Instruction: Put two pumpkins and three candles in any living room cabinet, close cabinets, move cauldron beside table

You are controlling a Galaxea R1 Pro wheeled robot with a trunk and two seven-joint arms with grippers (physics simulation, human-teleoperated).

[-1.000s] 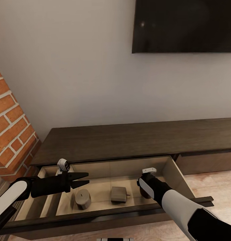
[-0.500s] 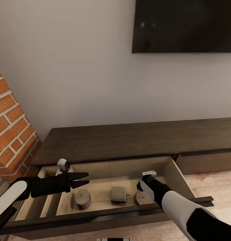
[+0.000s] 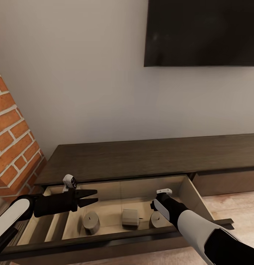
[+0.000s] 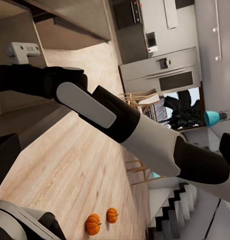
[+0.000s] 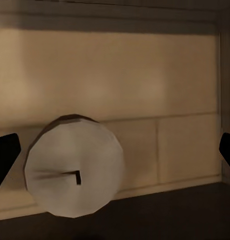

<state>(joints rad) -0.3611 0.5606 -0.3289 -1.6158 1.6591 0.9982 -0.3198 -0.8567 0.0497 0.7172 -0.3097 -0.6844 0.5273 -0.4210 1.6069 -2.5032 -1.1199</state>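
Your left gripper (image 3: 90,197): jaws wide, empty, above the open cabinet (image 3: 149,158) drawer | your right gripper (image 5: 115,150): jaws wide, empty, over a candle (image 3: 155,219) in the drawer | two more candles (image 3: 91,222) left of it | pumpkins (image 4: 93,224) on floor | no readable writing

A dark TV (image 3: 202,33) hangs on the pale wall (image 3: 86,73). A brick column (image 3: 12,147) stands left. The wood floor (image 4: 70,165) runs to a kitchen oven (image 4: 127,12), chairs (image 4: 140,100) and stairs (image 4: 185,210).
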